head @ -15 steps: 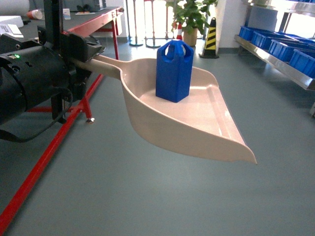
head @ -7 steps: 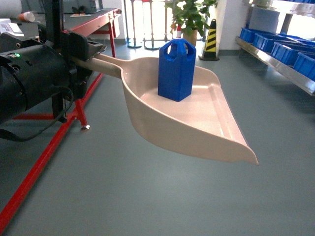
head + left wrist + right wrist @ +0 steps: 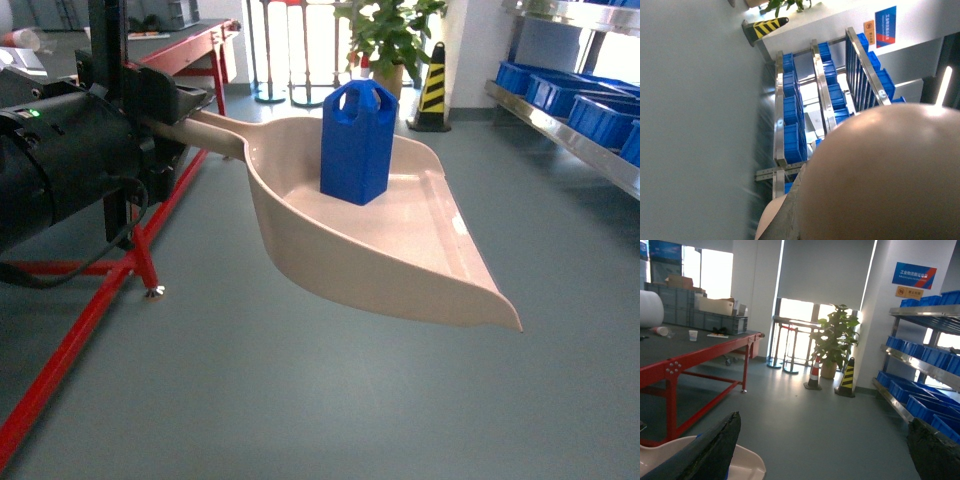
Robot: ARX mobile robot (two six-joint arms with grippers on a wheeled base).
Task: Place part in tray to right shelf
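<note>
The left gripper (image 3: 165,125) is clamping the tray (image 3: 400,260) by its handle, holding it out above the floor. The part (image 3: 357,140) is standing upright in the tray, toward the back, well apart from the shelf (image 3: 590,130) to the tray's right. Right gripper (image 3: 830,450) is hanging wide open, gripping nothing.

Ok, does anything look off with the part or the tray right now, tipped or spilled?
Nothing stands out. The part stands upright in the tray, set toward its back wall. The tray is carried above the floor, and nothing has spilled.
</note>
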